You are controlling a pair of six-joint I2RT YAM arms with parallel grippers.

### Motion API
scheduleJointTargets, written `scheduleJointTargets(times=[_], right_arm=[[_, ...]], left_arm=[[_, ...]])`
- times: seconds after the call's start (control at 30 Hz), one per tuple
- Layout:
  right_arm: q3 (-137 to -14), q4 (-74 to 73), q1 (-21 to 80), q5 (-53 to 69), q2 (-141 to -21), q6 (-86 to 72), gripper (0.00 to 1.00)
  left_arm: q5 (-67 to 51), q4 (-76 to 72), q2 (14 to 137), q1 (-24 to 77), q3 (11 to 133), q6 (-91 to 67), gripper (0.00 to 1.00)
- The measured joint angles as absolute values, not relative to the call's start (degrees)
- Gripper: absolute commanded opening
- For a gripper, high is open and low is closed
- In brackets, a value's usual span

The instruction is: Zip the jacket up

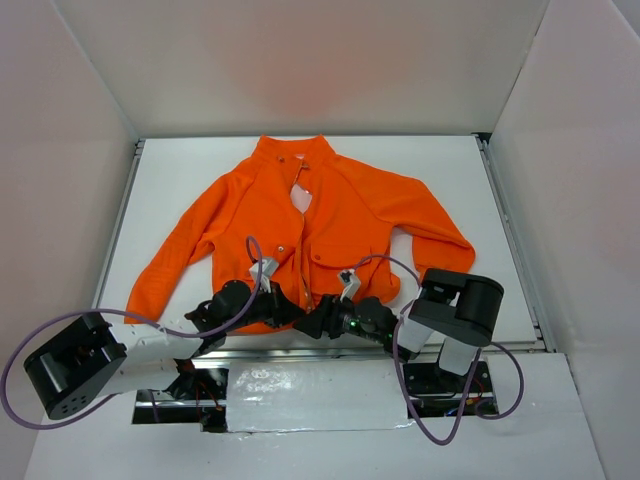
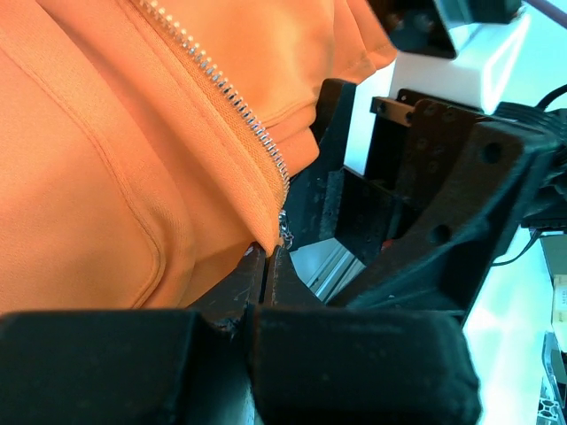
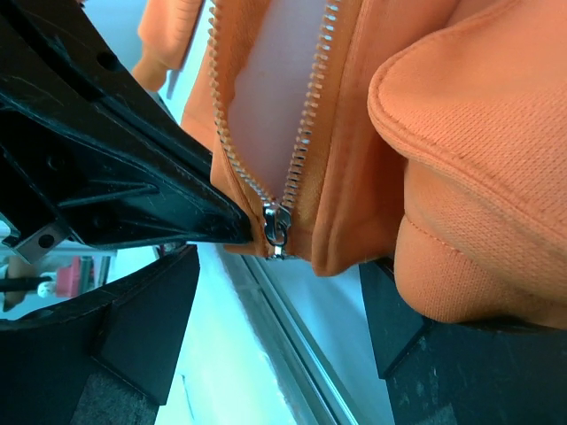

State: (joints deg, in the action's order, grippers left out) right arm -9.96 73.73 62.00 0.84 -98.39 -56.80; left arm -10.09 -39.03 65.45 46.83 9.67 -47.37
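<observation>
The orange jacket [image 1: 310,225] lies flat on the table, collar at the far side, front zipper open with whitish lining showing. My left gripper [image 1: 287,306] is at the hem's middle; in the left wrist view it [image 2: 267,255] is shut on the bottom corner of the jacket's hem [image 2: 262,232], right beside the lower end of the zipper teeth [image 2: 232,100]. My right gripper [image 1: 320,323] is next to it and open [image 3: 275,328]. The metal zipper slider [image 3: 276,225] sits at the zipper's bottom end, just beyond and between its spread fingers [image 3: 146,332]. A fold of orange fabric [image 3: 478,186] lies over its right finger.
The table's near metal edge [image 1: 300,352] runs just below the hem. White enclosure walls stand at the left, right and back. The left gripper's black fingers [image 3: 124,168] fill the left of the right wrist view, touching the hem by the slider.
</observation>
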Motion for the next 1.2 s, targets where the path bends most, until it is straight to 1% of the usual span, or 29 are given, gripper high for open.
scheduleJointTargets(times=[0.2, 0.37, 0.67, 1.0, 1.1, 1.2], right_arm=[[-9.96, 74.26, 62.0, 0.89, -98.94, -56.6, 0.8], [-9.96, 74.3, 62.0, 1.32, -98.7, -54.78, 0.8], [-10.07, 74.19, 62.0, 3.55, -94.85, -50.0, 0.8], [-10.02, 74.13, 61.6, 6.44, -94.56, -47.79, 0.79], [-9.76, 74.15, 61.56, 7.01, -94.54, -47.4, 0.76], [-9.45, 74.11, 61.52, 7.4, -94.11, -46.89, 0.62]], left_arm=[[-9.96, -38.96, 65.04, 46.92, 9.67, -48.1, 0.0], [-9.78, -37.52, 62.3, 46.94, 9.67, -48.12, 0.0], [-8.97, -32.42, 56.69, 46.96, 9.67, -47.99, 0.0], [-9.8, -31.18, 56.31, 46.96, 9.67, -48.12, 0.0], [-10.39, -31.31, 56.31, 46.96, 9.65, -48.12, 0.0], [-11.0, -31.44, 56.31, 46.96, 9.65, -48.12, 0.0]])
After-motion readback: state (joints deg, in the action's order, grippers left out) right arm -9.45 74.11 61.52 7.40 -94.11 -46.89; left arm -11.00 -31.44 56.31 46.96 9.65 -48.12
